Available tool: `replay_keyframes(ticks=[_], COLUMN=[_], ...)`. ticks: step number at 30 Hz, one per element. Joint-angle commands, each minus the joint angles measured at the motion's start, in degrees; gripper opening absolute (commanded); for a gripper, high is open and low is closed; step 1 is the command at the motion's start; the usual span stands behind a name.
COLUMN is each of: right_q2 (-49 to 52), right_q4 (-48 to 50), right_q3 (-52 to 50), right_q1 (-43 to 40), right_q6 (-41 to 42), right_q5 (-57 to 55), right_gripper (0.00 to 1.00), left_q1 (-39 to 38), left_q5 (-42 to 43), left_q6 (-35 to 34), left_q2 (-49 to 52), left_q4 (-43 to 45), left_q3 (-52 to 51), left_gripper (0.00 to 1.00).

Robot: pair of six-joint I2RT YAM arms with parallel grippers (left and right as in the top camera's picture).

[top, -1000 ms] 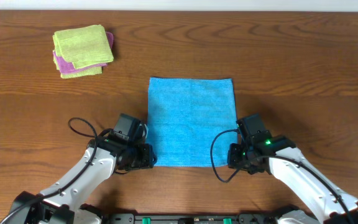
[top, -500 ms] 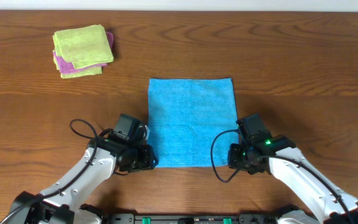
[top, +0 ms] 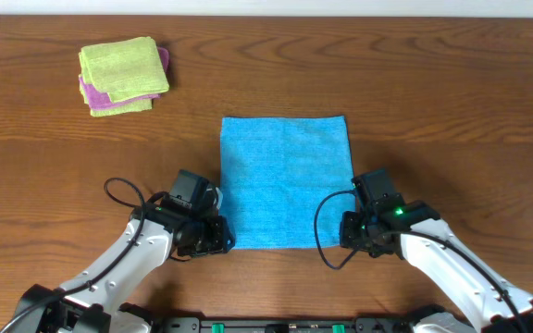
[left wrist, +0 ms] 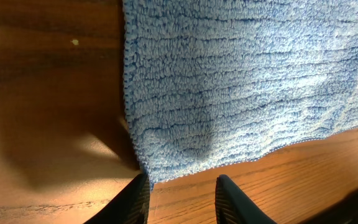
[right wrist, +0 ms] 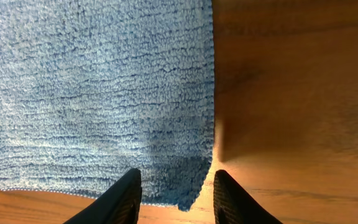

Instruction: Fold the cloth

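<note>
Your cloth (top: 286, 181) lies flat at the centre of the overhead frame on the wood surface (top: 452, 111), exactly where it was a second ago. The left pincer (left wrist: 183, 198) sits at its lower-left corner with fingers parted and nothing held. The corner ends just at one fingertip, and that arm has crept slightly lower in the frame. The right pincer (right wrist: 180, 198) hasn't shifted. It is open too, with the lower-right corner lying between its fingers, unclamped. The lime-green cloth (top: 123, 65) still sits on the purple cloth (top: 89, 92) at upper left.
</note>
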State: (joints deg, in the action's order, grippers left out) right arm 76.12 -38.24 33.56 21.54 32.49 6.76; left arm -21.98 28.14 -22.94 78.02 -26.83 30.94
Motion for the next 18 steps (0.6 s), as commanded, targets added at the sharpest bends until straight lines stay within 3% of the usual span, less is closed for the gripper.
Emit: replay_keyframes(ticks=[1, 15, 18], right_q2=[1.6, 5.7, 5.7], right_q4=[0.2, 4.7, 4.7], right_q3=[-0.6, -0.6, -0.6], right_q1=[-0.6, -0.6, -0.6], right_q6=[0.3, 1.4, 1.4], right_q5=[-1.8, 0.3, 0.3], right_gripper=[0.39, 0.23, 0.08], left_q1=[-0.2, -0.2, -0.2], left_q5=[0.4, 0.4, 0.4], left_q6=[-0.3, -0.2, -0.2], left_q2=[0.5, 0.5, 0.5], left_q4=[-0.4, -0.4, -0.4], left_q3=[-0.2, -0.2, -0.2], left_gripper=[0.36, 0.35, 0.19])
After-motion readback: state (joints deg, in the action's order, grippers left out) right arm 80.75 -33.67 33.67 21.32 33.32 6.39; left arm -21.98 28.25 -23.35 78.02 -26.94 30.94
